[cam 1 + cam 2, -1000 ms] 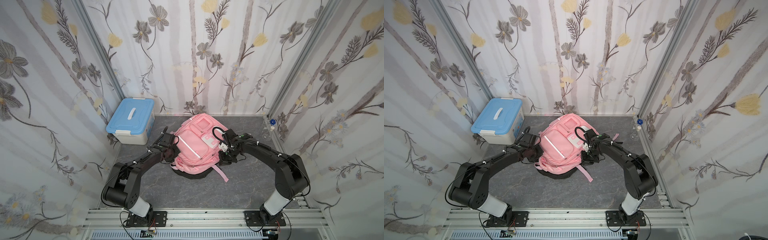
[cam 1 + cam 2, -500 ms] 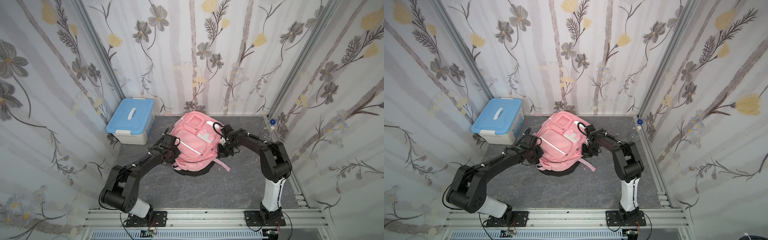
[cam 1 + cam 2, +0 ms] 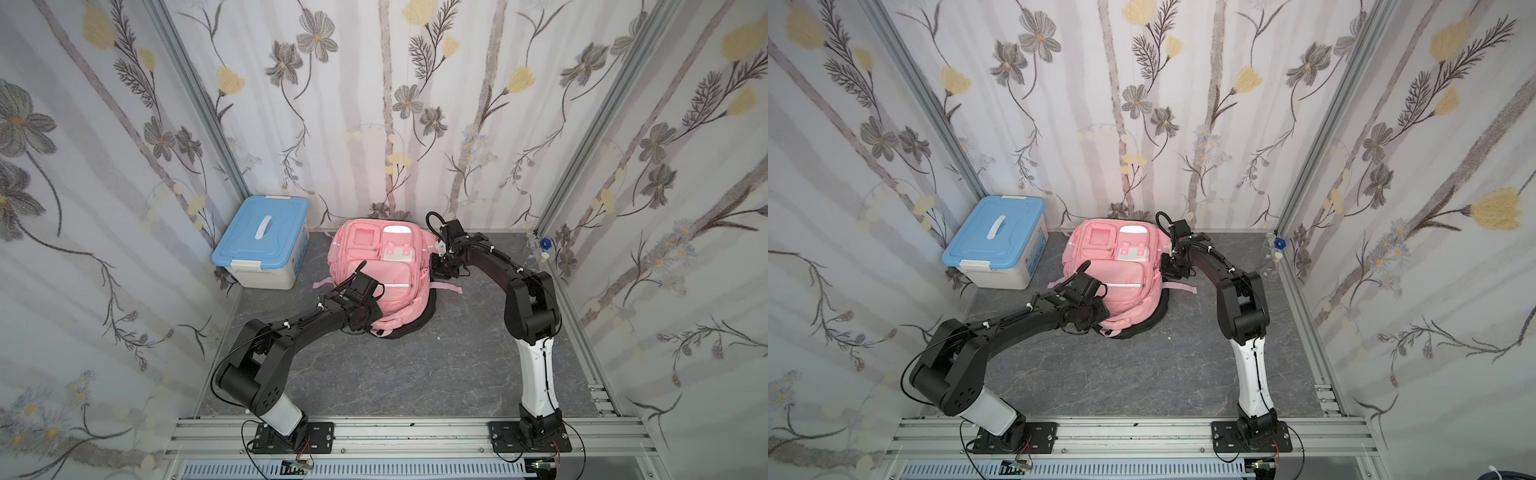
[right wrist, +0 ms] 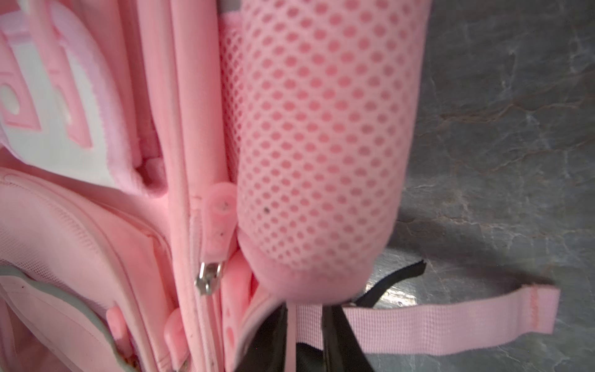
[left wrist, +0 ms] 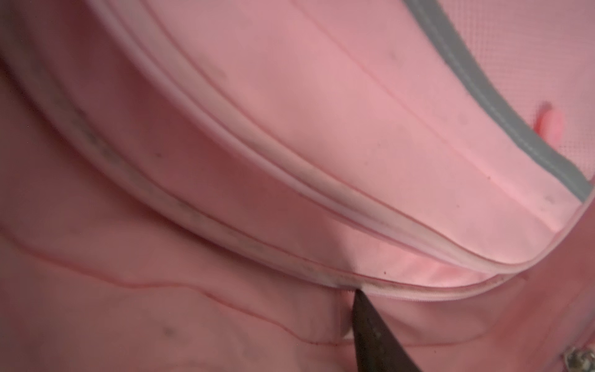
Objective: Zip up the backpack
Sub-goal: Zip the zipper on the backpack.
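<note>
Backpack [image 3: 382,266] lying on table [image 3: 415,374], far side. My R pincer [image 4: 302,325] sitting slightly apart by mesh pocket [image 4: 322,145], gripping nothing. L pincer [image 3: 368,318]: only one finger [image 5: 370,331] showing, can't tell. Prob. best: pinching zip pull [image 4: 219,215] square, pulling along track w/ L bracing fabric.

Left arm [image 3: 291,328] is stretched out low from its base toward the middle, and the left gripper [image 3: 370,320] is tucked under the bent wrist. Only one dark finger [image 5: 373,335] shows up close, so can't tell how open the jaws are. Right arm [image 3: 534,307] has its white link upright and its forearm angled forward and inward. The right gripper [image 4: 304,338] shows both fingers with a narrow gap, can't tell if it's clamping.
</note>
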Tool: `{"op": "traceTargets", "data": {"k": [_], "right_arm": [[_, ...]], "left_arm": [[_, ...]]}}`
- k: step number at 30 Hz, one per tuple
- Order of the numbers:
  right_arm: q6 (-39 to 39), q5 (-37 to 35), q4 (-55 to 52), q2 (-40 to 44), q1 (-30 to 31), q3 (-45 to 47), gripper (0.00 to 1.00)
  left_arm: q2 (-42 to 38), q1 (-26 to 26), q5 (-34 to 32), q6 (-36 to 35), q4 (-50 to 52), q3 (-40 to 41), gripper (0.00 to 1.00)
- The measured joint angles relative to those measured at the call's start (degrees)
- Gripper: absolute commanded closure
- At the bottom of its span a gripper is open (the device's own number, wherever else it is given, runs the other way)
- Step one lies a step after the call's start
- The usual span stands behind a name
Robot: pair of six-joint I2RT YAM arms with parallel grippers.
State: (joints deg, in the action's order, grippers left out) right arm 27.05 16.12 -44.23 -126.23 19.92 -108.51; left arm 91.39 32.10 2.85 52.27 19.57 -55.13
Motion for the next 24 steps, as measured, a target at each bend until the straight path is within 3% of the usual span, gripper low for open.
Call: {"op": "traceTargets", "data": {"k": [4,15,18,24], "right_arm": [[-2.1,0.0,-0.2,5.3,0.1,4.2,0.55],[-4.7,5.0,2.3,20.3,3.1,19.5,0.56],[-4.9,7.1,3.7,22.4,3.3,22.8,0.57],[-2.6,12.5,8.8,23.6,3.5,28.7,0.59]], "left_arm": [[-2.3,-0.3,-0.9,0.0,2.1,0.0,0.10],[-4.7,-9.2,0.0,-1.6,2.8,1.9,0.13],[-4.3,-11.8,0.1,-2.6,2.7,1.6,0.23],[-3.0,-14.9,2.5,-3.8,1.0,1.0,0.65]]}}
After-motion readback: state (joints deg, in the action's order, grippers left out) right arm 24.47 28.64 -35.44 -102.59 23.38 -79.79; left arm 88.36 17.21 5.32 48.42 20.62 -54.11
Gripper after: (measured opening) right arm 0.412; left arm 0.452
